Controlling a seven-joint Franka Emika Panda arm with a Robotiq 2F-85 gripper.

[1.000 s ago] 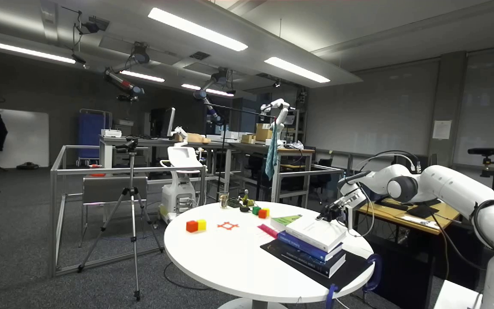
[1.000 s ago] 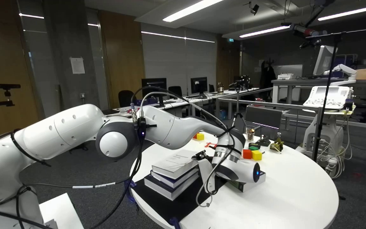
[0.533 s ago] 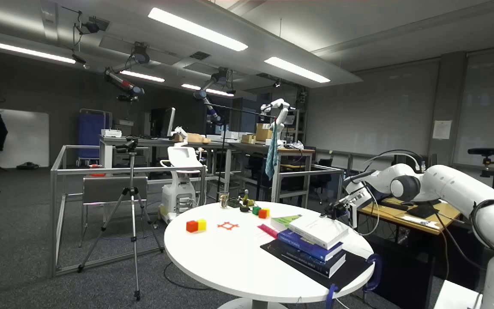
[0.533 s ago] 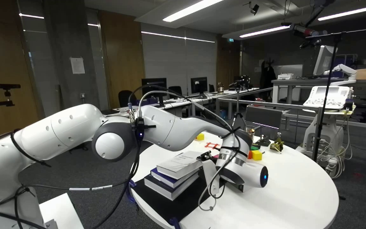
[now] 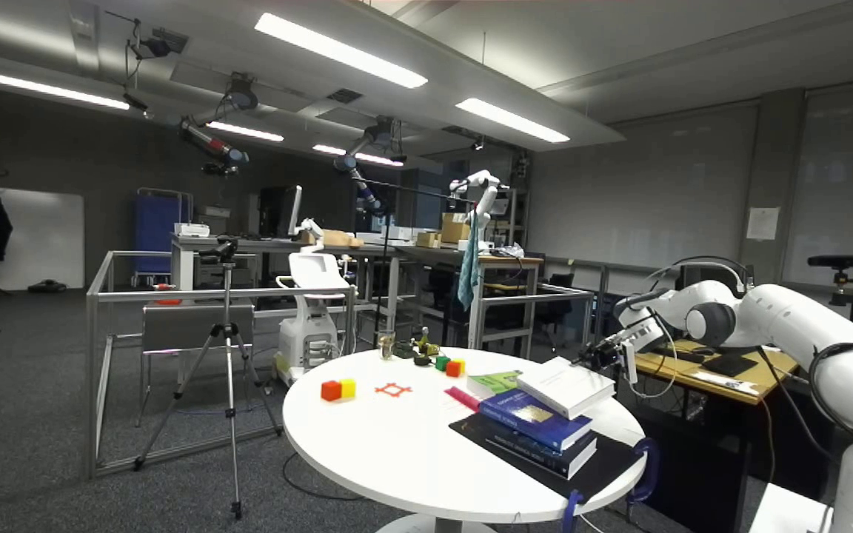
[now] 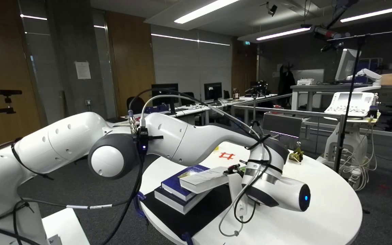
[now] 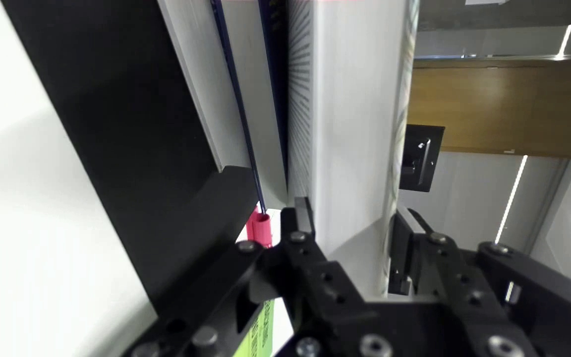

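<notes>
A: What has the gripper [image 7: 352, 233] got?

B: A thick white book [image 5: 567, 386], pinched across its thickness with a finger [image 7: 291, 225] on each cover, so the jaws stand only as far apart as the book is thick

A: And where does that book sit?

B: Uppermost of three, tilted and askew over a blue book [image 5: 534, 418]; the wrist view shows its underside angled away from the blue cover (whether they touch at the far end, I can't tell)

A: What's below those two?

B: A dark navy book [image 5: 534, 449], lying flat on a black mat [image 6: 196, 223], and the mat lies on a round white table [image 5: 375, 437]

A: Anything close by the books?

B: A green-covered book [image 5: 495, 383], with a long pink object [image 5: 463, 398] just beside it, and a blue clamp [image 5: 646, 474] on the table's edge near the mat's corner

A: And farther out?

B: A red block [image 5: 331, 391] just beside a yellow block [image 5: 348, 388], well apart from the books, and, in an exterior view, a tripod [image 5: 228, 333] near the table
</notes>
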